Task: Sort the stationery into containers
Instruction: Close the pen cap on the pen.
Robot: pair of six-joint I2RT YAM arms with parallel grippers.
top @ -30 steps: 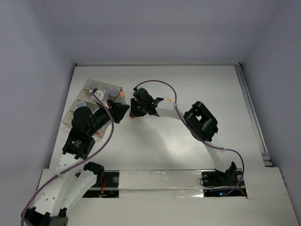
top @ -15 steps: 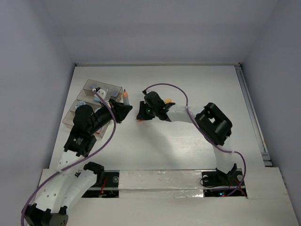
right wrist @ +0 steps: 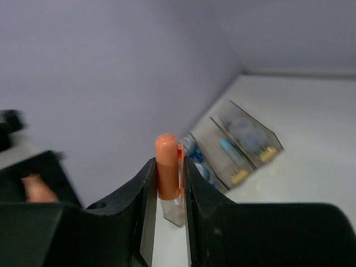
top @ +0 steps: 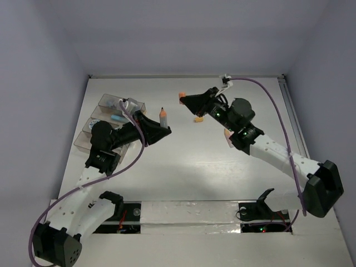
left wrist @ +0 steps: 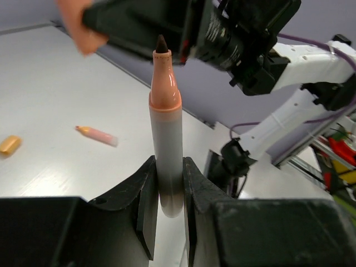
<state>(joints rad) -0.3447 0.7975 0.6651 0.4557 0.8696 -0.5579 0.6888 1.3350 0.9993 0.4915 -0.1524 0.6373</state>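
**Top view:** The left claw [top: 164,130] is clamped on a grey-barrelled marker with orange collar [top: 163,116]. The marker stands upright with its dark tip bare, above the white counter [top: 183,178] and just right of the clear plastic stepped bins [top: 135,104]. The right claw [top: 185,99] pinches a short orange cap [top: 182,98], raised and apart from the marker tip, further back and to the right. The bins sit at the far left of the counter. A light blue marker [top: 118,118] lies in one; the left arm hides part of the rest.

**Left wrist view:** Both fingers are tight on the lower barrel, with the tip pointing up toward the right claw overhead. A pinkish-orange marker [left wrist: 97,134] and a small yellow-orange piece [left wrist: 10,144] lie loose on the counter, well apart from the bins.

**Right wrist view:** The cap sits upright between closed fingers. Behind it, the bins hold blue pieces and a couple of yellow-ended ones, too blurred to name.

**Step, as I judge it:** Cap onto marker, then marker into a bin.
- Hold the marker still.
- Line the cap mouth up straight over the tip.
- Push along the barrel axis, not at an angle, or the tip smears or the marker twists in the grip.
- Release the cap only once it is seated.
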